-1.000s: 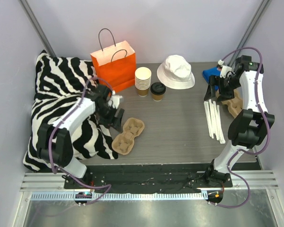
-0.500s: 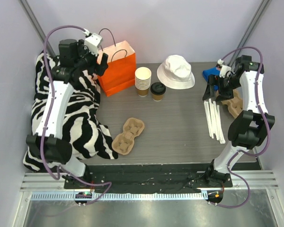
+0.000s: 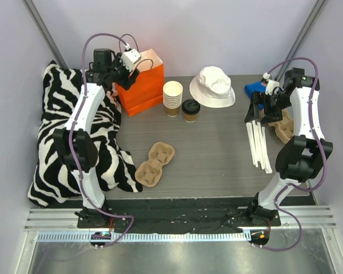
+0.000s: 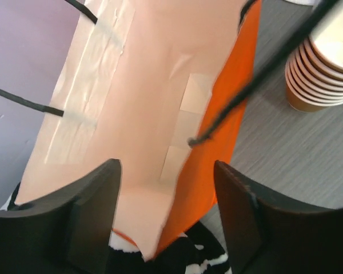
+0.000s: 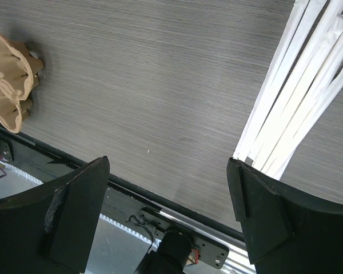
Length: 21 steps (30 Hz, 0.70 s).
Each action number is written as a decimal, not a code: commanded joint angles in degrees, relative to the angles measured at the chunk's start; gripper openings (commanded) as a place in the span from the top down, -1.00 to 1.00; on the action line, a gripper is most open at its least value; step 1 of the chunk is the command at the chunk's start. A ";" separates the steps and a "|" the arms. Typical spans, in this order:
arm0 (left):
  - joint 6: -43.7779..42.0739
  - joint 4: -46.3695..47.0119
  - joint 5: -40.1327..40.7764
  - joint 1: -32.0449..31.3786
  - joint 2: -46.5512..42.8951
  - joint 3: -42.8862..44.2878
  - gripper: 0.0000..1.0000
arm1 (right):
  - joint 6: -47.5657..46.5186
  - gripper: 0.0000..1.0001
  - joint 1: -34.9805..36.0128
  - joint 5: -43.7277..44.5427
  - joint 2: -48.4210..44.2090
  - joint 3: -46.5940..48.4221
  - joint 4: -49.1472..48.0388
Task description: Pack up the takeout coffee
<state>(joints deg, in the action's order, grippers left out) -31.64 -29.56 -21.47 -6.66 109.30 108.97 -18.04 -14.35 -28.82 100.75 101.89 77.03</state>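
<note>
From above, the left arm reaches to the back-left corner of the grey wood-grain desk (image 3: 217, 148). Its left pincer (image 3: 132, 77) hangs at the mouth of the upright orange paper bag with black cord handles (image 3: 142, 88). The takeout coffee (image 3: 190, 109), a small tan paper cup with a round black lid, stands upright on the desk right of the bag. It is just beside the taller stack of lidless paper cups (image 3: 172, 97) and well apart from both pincers. A white bucket hat (image 3: 212, 85) lies behind it. A brown pulp cup carrier (image 3: 155, 164) lies nearer the front, beside a zebra-striped blanket (image 3: 68, 142). At the right, the right pincer (image 3: 257, 114) hovers over the far ends of a bundle of white wrapped straws (image 3: 260, 145). A 2nd pulp carrier (image 3: 281, 127) sits next to that arm.

In the left wrist view, the left pincer (image 4: 167, 171) is spread, pinching nothing. The bag's pale inside (image 4: 148, 85) opens beyond the 2 fingers. The cup stack (image 4: 323, 63) shows at the upper right.

In the right wrist view, the right pincer (image 5: 168, 165) is spread wide above bare desk (image 5: 160, 74) and holds nothing. The straws (image 5: 297, 97) run up the right and the carrier (image 5: 8, 80) lies at the left edge.
</note>
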 commanded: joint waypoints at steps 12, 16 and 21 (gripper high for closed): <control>-2.38 -3.31 0.91 4.80 2.41 7.39 0.76 | 0.29 -0.85 0.29 -0.36 -3.19 0.07 0.13; 3.33 -0.33 0.30 8.67 0.66 10.65 1.00 | 0.29 -0.85 0.29 -0.36 -3.63 1.03 0.13; 9.57 5.90 -3.74 10.43 -6.01 10.57 1.00 | 0.73 -0.86 0.20 -0.71 -4.24 2.79 0.13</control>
<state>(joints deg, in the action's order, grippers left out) -27.92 -31.38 -21.54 2.68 111.50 117.36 -17.80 -14.35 -28.67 100.05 101.60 77.17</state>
